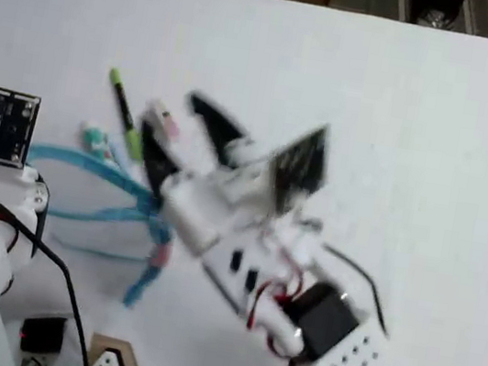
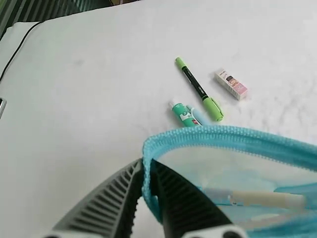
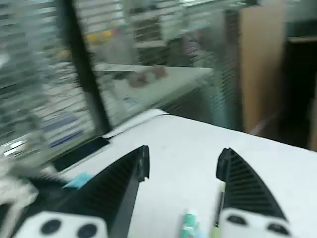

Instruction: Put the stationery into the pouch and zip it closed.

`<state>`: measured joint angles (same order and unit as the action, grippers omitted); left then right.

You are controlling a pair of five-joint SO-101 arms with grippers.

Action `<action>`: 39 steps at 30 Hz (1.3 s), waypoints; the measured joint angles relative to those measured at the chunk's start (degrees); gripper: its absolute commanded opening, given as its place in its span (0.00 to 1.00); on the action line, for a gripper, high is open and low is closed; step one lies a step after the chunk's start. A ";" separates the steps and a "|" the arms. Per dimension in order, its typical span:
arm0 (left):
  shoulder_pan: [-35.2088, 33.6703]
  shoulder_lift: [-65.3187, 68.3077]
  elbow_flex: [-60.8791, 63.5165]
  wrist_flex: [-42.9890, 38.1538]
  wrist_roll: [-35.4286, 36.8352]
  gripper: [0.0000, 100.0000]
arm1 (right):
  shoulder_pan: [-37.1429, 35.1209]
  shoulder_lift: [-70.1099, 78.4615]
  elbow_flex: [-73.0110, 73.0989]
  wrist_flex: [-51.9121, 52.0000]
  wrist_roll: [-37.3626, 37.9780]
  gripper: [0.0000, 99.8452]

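The blue mesh pouch [image 2: 237,136] lies toward the left edge of the desk [image 1: 406,97], with a whitish pen [image 2: 270,200] inside. The left gripper [image 2: 147,169] is clamped on its rim. Just beyond the pouch lie a green pen [image 2: 198,88], a teal tube [image 2: 182,114] and a pink eraser [image 2: 231,84]. The right gripper [image 3: 184,151] is beside them, jaws spread wide.

Likely office or lab: window blinds [image 3: 34,99], cluttered desk [image 3: 148,82], wooden cabinet [image 3: 260,64] behind white table [image 1: 441,112].
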<state>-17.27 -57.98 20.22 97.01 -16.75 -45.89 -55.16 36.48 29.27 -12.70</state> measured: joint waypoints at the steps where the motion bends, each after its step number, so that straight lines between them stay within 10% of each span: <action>1: -0.26 0.00 0.00 0.00 0.00 0.02 | 1.85 2.02 -2.55 2.46 -0.26 0.23; 39: -1.32 0.00 0.00 0.35 0.00 0.02 | 7.38 121.41 -110.77 44.66 6.86 0.22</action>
<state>-18.59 -57.98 20.22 97.36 -16.75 -38.51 66.24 -74.29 73.93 -5.85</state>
